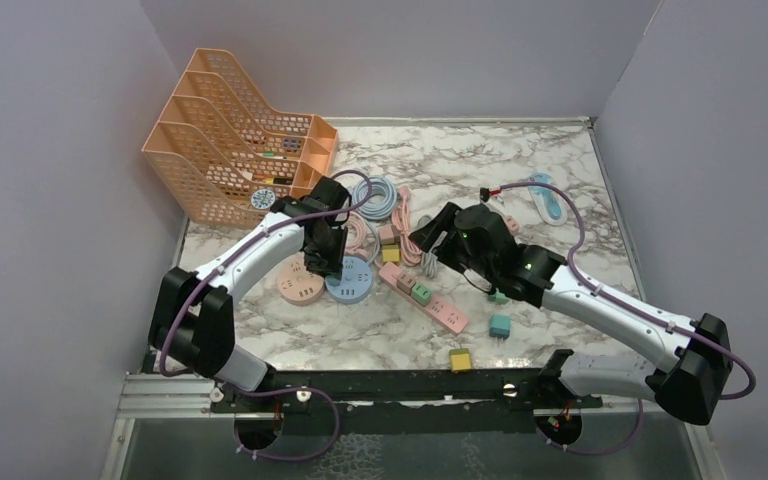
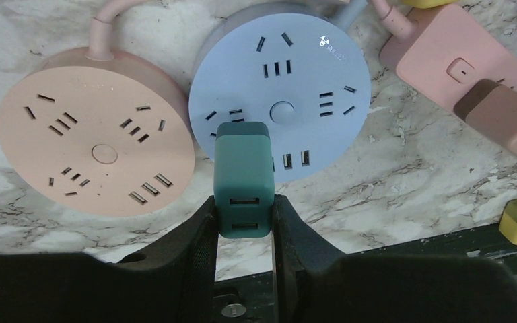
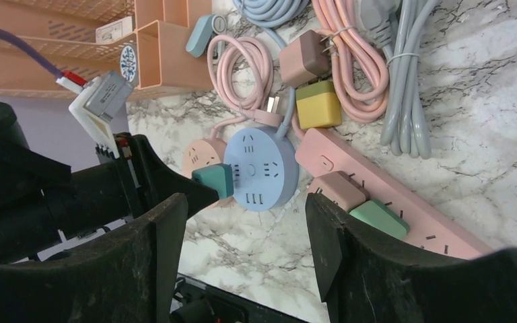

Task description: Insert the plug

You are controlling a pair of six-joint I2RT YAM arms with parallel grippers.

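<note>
While the left fingers (image 2: 192, 235) clamp the dark green plug (image 2: 243, 175), it sits over the left edge of the blue round socket (image 2: 289, 87) on the table (image 2: 410, 161); prongs hidden. Right fingers (image 3: 155, 242) stand apart w/ nothing btwn, above the pink strip (image 3: 410, 202).

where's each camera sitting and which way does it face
Top external: above and behind, looking down at the table; left arm and right arm show whole.
Left wrist: on the left arm, looking down at the blue socket; left gripper shut on the green plug.
Right wrist: on the right arm, facing the left arm; open right gripper frames it.
Shared: all show the blue socket; both wrists show the green plug.
</note>
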